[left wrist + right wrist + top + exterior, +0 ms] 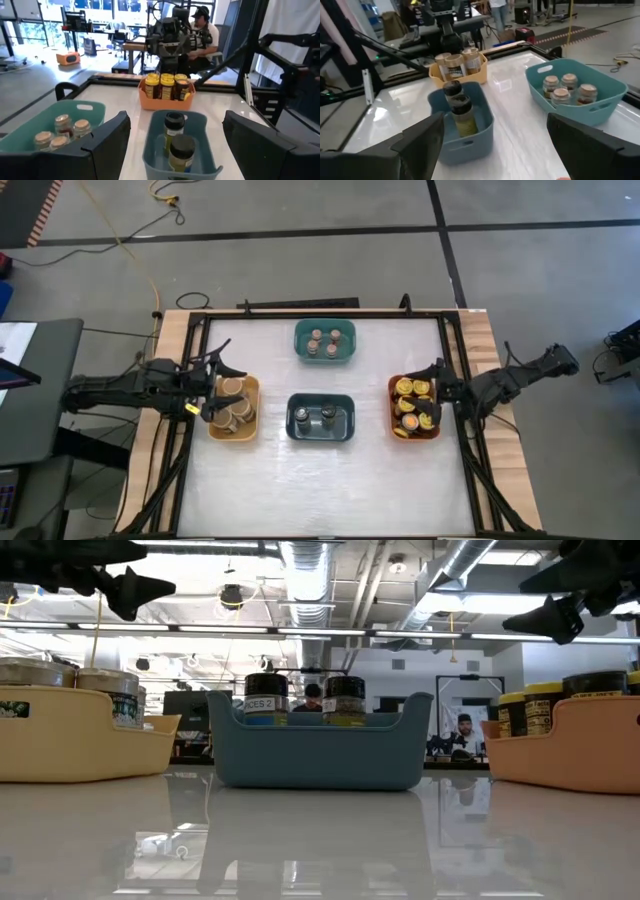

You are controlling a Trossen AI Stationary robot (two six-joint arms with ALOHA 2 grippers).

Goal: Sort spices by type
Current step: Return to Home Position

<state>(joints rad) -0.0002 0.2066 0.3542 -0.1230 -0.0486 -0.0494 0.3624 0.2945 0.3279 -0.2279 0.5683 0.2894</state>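
High view: my left gripper hangs wide open and empty over the wide tan-topped jars in the yellow rectangular plastic bin. My right gripper, open wider and empty, is over the yellow-lidded jars in the orange plastic bin. Low view: both grippers sit well above the dark-lidded jars in the dark-blue bin. Left wrist view: small brown-topped jars in the teal bin lie ahead, off to one side

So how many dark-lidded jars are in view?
2, both standing in the dark-blue bin mid-table: one dark-lidded jar toward the left arm, the other toward the right arm. None looks hidden.
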